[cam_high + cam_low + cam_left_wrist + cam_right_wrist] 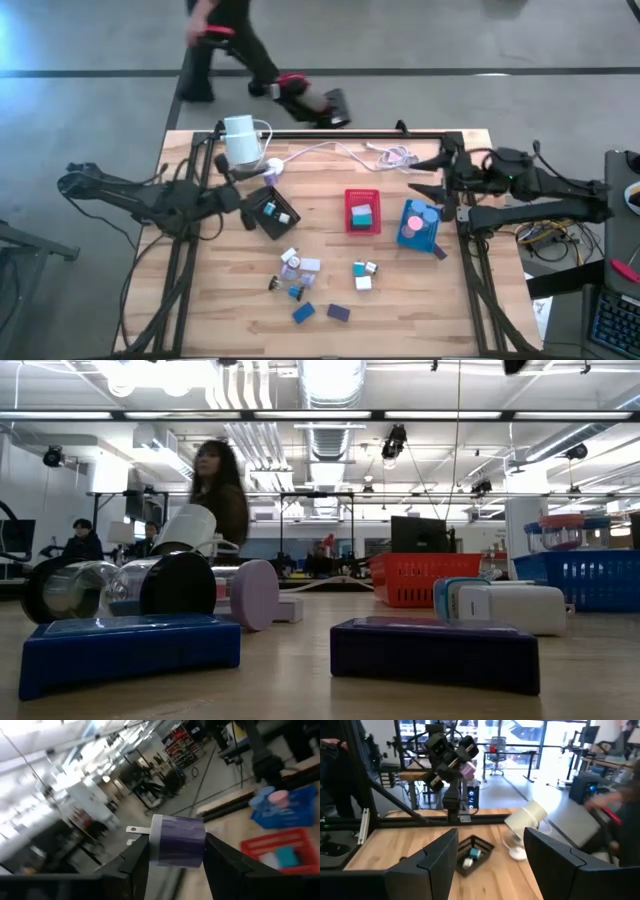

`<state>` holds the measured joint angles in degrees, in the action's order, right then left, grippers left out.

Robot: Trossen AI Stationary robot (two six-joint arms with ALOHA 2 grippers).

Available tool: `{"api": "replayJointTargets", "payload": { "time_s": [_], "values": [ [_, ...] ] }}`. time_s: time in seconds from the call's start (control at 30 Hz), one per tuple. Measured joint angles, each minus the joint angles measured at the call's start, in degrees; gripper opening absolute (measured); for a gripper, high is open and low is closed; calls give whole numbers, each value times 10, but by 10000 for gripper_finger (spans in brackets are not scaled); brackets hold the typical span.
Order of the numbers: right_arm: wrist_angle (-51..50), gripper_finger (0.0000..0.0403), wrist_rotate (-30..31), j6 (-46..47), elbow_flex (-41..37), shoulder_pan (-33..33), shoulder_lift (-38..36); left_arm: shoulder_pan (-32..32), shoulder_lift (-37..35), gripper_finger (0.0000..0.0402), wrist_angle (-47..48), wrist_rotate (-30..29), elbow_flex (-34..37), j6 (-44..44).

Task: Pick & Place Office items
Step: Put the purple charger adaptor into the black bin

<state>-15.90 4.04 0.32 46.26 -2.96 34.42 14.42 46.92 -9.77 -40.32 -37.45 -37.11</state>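
Left wrist view: left fingers [175, 857] clamp a purple plug block [178, 841] high above the table; right fingers [490, 852] apart, empty.

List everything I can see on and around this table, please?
Black tray: one, left of centre, small pieces inside.
Red tray: one, centre, teal block inside.
Blue tray: one, right, pink and blue pieces inside.
Loose office items: about a dozen, mixed colours, near side.
White cylinder: one, far left edge, cabled.
Person: one, beyond the table.
Left pincer: holds a purple piece.
Right pincer: open, empty.
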Motion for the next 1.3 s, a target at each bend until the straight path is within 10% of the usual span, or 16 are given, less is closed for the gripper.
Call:
{"api": "replayJointTargets", "payload": {
  "time_s": [0.6,1.3],
  "values": [
    [109,59,40,-76,-369,0,-342,0,-70,154,129,5,133,355],
    [197,8,-30,-103,-390,0,-336,-1,-61,154,154,71,150,503]
  ]
}}
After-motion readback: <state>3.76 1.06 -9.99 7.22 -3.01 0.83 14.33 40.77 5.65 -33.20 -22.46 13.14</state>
